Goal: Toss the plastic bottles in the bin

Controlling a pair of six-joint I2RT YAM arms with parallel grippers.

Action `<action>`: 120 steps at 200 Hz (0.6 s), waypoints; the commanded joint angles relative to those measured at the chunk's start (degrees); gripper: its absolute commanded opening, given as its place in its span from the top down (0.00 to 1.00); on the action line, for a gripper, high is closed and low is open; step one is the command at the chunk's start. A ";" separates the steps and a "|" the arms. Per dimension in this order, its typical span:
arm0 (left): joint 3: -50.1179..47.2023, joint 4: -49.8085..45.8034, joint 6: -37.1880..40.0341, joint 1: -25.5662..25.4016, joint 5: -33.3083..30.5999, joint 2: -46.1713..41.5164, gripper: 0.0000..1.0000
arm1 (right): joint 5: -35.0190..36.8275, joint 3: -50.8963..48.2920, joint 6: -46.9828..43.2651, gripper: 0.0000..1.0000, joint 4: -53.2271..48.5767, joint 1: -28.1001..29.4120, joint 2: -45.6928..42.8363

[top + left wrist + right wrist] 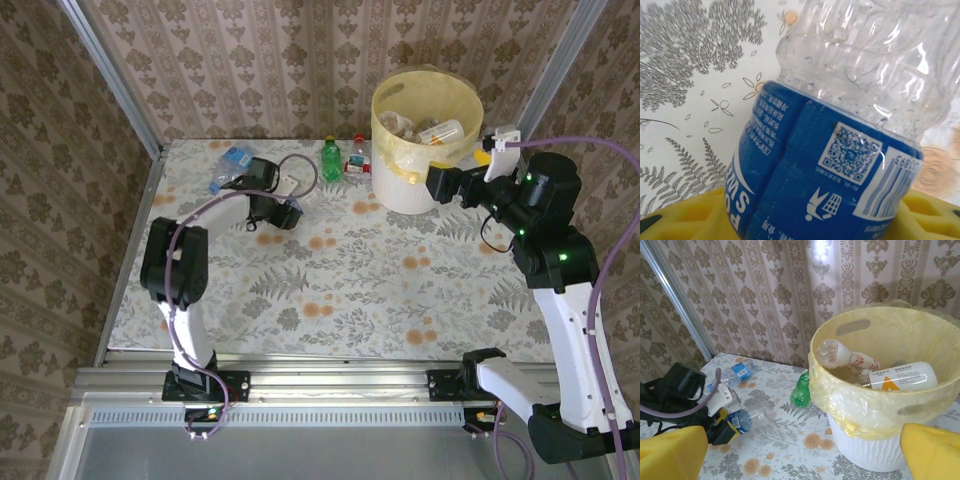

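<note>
Left gripper (805,225): jaws clamped on a blue-labelled bottle (840,150).
Right gripper (802,455): jaws wide apart, empty, just beside bin (860,407).
Bin: several bottles (900,377) inside.

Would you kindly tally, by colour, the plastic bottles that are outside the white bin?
Clear plastic bottles with blue labels: 2, the held bottle in the left gripper and the lying bottle
Green plastic bottle: 1
Clear plastic bottle with red cap: 1
Total: 4
</note>
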 commanded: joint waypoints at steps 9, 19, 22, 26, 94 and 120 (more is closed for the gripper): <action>-7.56 12.75 -4.64 -1.17 6.37 -9.14 0.52 | -2.41 -0.95 1.77 0.00 1.25 0.01 0.13; -10.11 15.81 -5.91 -1.52 7.63 -11.69 0.52 | -2.85 -1.13 2.13 0.00 1.39 0.02 0.26; -10.77 16.77 -6.34 -1.56 8.07 -12.38 0.52 | -2.90 -1.25 2.16 0.00 1.43 -0.02 0.26; -11.58 17.98 -6.87 -1.78 8.46 -13.26 0.52 | -3.10 -1.22 2.26 0.00 1.43 0.02 0.34; -18.82 30.65 -15.38 -4.71 14.84 -23.23 0.53 | -5.30 -1.67 3.41 0.00 1.70 0.02 1.29; -19.29 32.05 -16.44 -7.90 15.28 -25.81 0.54 | -6.50 -2.10 4.29 0.00 2.24 0.02 1.73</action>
